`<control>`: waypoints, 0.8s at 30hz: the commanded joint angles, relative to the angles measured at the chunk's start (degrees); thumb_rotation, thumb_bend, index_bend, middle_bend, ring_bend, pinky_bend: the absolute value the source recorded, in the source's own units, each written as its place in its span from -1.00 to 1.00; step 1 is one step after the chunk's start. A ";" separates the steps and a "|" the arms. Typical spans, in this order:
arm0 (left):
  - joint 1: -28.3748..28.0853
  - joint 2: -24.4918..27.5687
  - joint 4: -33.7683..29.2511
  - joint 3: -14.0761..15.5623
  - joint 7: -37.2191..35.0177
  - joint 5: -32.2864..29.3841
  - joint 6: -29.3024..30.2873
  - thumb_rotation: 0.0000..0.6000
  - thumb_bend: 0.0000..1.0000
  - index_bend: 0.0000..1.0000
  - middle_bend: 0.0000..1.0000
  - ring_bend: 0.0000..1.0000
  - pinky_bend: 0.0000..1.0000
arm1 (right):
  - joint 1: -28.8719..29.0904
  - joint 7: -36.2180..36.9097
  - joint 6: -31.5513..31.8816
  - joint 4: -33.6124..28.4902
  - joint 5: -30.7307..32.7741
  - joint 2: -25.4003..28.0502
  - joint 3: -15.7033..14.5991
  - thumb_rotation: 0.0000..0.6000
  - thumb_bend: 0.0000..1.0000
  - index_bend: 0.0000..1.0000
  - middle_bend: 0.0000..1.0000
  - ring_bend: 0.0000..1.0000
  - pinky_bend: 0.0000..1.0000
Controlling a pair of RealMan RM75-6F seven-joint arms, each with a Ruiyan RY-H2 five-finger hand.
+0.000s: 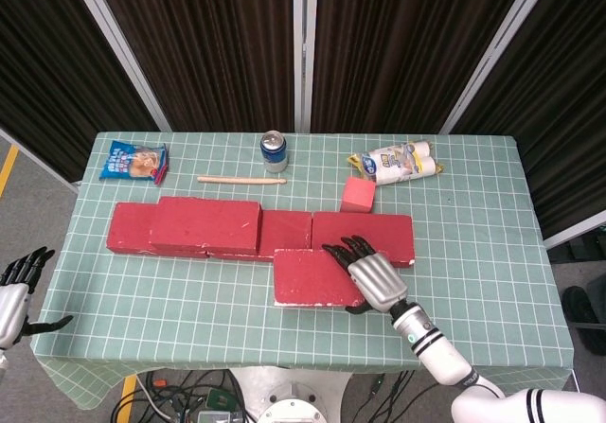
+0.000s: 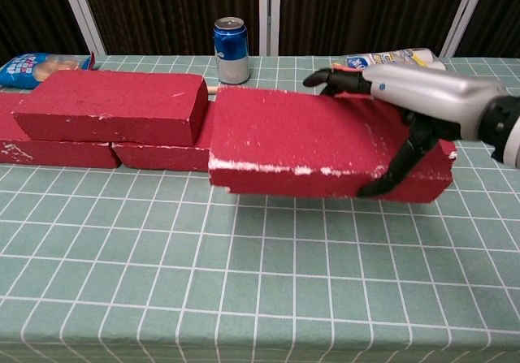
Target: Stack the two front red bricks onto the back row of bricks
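Observation:
My right hand (image 1: 369, 279) (image 2: 410, 101) grips the right end of a red brick (image 1: 312, 277) (image 2: 305, 141), fingers over its top and thumb at its near side. That brick hangs in the air above the table, in front of the back row of red bricks (image 1: 360, 232) (image 2: 158, 153). A second red brick (image 1: 204, 224) (image 2: 110, 105) lies stacked on the row's left part. My left hand (image 1: 17, 286) hangs off the table's left edge, fingers spread, holding nothing.
Behind the row stand a blue can (image 1: 274, 150) (image 2: 231, 49), a small pink cube (image 1: 358, 195), a wooden stick (image 1: 241, 180), a white packet (image 1: 398, 163) (image 2: 398, 58) at the right and a blue snack bag (image 1: 133, 161) (image 2: 36, 66) at the left. Green checked cloth (image 1: 189, 295) covers the table.

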 commanded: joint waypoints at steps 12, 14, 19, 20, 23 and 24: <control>0.38 0.54 0.24 -0.31 -1.07 -0.38 -0.50 1.00 -1.00 -0.97 -1.00 -1.00 -1.00 | 13.45 -4.54 -9.12 10.14 17.68 -0.54 8.33 1.00 -0.98 -0.77 -0.34 -0.86 -1.00; 0.41 0.46 0.44 -0.33 -1.28 -0.33 -0.55 1.00 -1.00 -0.97 -1.00 -1.00 -1.00 | 14.63 -4.81 -9.58 11.80 19.34 -1.22 8.42 1.00 -0.98 -0.76 -0.34 -0.86 -1.00; 0.41 0.40 0.80 -0.42 -1.90 -0.06 -0.61 1.00 -1.00 -0.97 -1.00 -1.00 -1.00 | 17.06 -4.10 -10.40 15.73 22.62 -3.78 8.48 1.00 -0.98 -0.76 -0.35 -0.86 -1.00; 0.42 0.42 0.83 -0.40 -2.01 0.02 -0.64 1.00 -1.00 -0.97 -1.00 -1.00 -1.00 | 17.41 -3.82 -10.67 16.18 23.21 -4.18 8.48 1.00 -0.98 -0.76 -0.36 -0.86 -1.00; 0.48 0.46 0.96 -0.27 -2.22 0.25 -0.72 1.00 -1.00 -0.97 -1.00 -1.00 -1.00 | 18.52 -3.26 -11.37 17.23 24.84 -5.32 8.23 1.00 -0.97 -0.76 -0.36 -0.86 -1.00; 0.49 0.46 1.04 -0.23 -2.35 0.29 -0.80 1.00 -1.00 -0.97 -1.00 -1.00 -1.00 | 18.96 -3.25 -11.52 17.57 25.50 -5.73 8.06 1.00 -0.97 -0.76 -0.36 -0.86 -1.00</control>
